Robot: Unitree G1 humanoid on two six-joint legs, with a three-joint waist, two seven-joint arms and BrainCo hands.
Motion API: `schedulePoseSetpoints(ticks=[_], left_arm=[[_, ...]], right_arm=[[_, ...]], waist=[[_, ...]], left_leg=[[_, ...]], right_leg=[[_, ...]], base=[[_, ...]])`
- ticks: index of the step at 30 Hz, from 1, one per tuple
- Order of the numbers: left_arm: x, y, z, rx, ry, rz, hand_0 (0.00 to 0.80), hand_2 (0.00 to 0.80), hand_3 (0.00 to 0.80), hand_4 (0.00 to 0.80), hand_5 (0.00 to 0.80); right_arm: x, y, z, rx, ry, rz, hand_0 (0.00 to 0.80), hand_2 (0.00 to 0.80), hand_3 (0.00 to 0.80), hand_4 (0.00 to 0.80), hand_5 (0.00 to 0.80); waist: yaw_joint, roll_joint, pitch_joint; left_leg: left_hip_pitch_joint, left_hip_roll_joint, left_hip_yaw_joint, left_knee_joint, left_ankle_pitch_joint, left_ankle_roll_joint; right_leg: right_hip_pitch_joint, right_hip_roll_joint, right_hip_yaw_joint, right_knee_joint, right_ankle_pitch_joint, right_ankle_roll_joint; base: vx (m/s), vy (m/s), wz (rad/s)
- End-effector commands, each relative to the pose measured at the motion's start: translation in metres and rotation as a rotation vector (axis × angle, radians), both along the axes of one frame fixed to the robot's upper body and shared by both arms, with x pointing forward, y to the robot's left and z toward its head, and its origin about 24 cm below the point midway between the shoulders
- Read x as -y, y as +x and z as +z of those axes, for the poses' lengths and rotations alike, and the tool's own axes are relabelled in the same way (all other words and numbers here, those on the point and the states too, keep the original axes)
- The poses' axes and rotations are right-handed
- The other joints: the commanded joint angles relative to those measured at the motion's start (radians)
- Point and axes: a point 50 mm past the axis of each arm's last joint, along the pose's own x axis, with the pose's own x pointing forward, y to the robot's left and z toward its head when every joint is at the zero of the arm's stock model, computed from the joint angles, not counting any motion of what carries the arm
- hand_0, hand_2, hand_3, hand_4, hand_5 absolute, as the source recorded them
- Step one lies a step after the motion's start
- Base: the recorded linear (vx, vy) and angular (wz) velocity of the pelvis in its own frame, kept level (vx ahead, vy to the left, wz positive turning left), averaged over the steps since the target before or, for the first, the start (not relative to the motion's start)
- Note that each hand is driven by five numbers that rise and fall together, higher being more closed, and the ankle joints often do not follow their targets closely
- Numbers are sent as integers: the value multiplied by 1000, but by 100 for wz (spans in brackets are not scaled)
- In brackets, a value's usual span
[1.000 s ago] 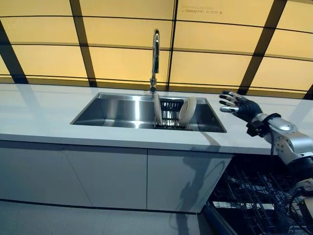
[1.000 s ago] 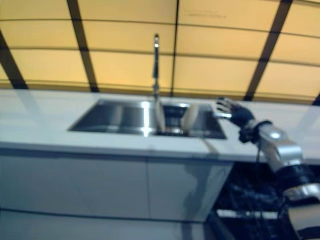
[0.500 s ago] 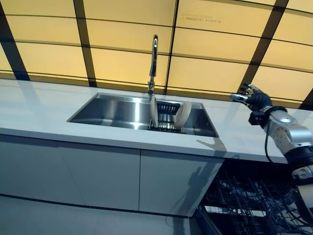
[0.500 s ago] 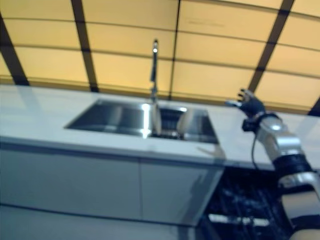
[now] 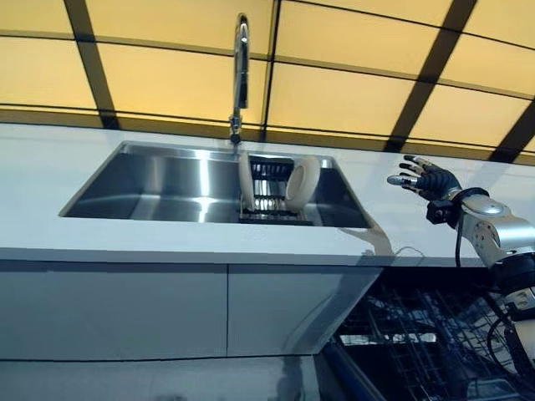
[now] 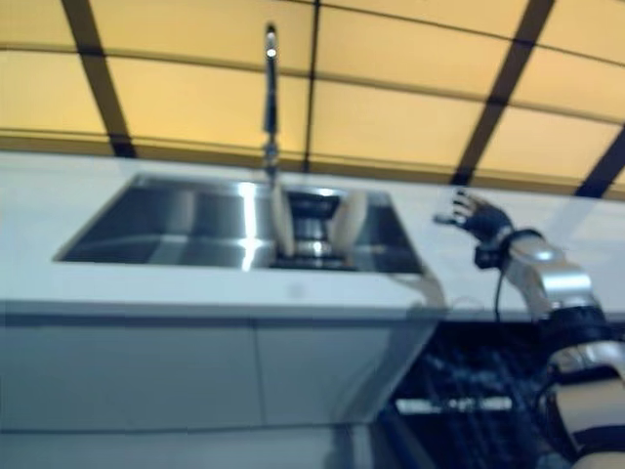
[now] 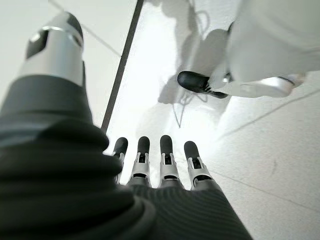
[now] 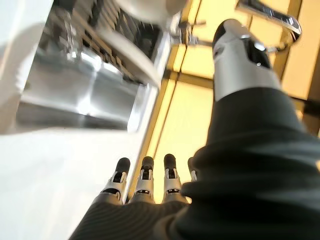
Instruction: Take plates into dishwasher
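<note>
Nowhere legible writing; plates (image 5: 301, 181) racked

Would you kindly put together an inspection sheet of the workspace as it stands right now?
Surface: white counter with steel sink set in it.
Job's things: two plates upright in a dark rack in the sink; dishwasher rack open at lower right.
Clutter: nothing seen.
Hands: right hand open above the counter, right of the sink, holding nothing; left hand open, pointing at the floor.
Cables: a black one hanging from the right wrist.
Surroundings: faucet, yellow panelled wall.
</note>
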Motion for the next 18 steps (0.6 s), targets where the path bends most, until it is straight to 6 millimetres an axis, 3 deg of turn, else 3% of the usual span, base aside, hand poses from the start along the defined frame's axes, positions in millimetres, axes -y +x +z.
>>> schedulePoseSetpoints(ticks=[1, 9, 13, 16, 17, 18], left_arm=[[-3, -25, -5, -89, 24, -65, 0, 0, 0, 0, 0], [-4, -23, -5, -77, 44, -64, 0, 0, 0, 0, 0], [-7, -23, -4, -89, 48, -102, 0, 0, 0, 0, 0], [-11, -23, -2, -109, 61, -155, 0, 0, 0, 0, 0], [-15, -25, -1, -119, 67, -174, 0, 0, 0, 0, 0], [-17, -27, -1, -125, 70, -178, 0, 0, 0, 0, 0]], right_arm=[[1, 1, 6, 20, -8, 10, 0, 0, 0, 0, 0], [-9, 5, 3, 7, -2, 54, 0, 0, 0, 0, 0], [-7, 4, -7, -23, -13, 40, 0, 0, 0, 0, 0], [-4, 1, -16, -55, -23, 14, 0, 0, 0, 0, 0], [1, -1, -18, -59, -37, -1, 0, 0, 0, 0, 0], [3, -1, -18, -60, -34, -7, 0, 0, 0, 0, 0]], waist=[[47, -26, -50], [55, -37, -25], [62, -40, -23], [54, -40, -15], [42, -16, 1], [37, -5, 9]], left_leg=[[12, 53, 39, 41, -67, -46], [1, 62, 55, 139, -133, -39], [-16, 53, 52, 164, -146, -14], [-11, 37, 51, 148, -140, 7], [8, 47, 40, 138, -142, 10], [19, 49, 31, 134, -142, 10]], right_leg=[[-42, -93, 28, 26, 94, 108], [-49, -129, 40, 25, 110, 126], [-44, -143, 48, 86, 89, 137], [-126, -174, 61, 265, 210, 154], [-224, -169, 74, 402, 272, 149], [-252, -159, 76, 434, 278, 145]], base=[[69, 1, 0], [69, 32, -6], [73, 81, -11], [52, 83, -1], [92, 113, 6], [152, 89, 10]])
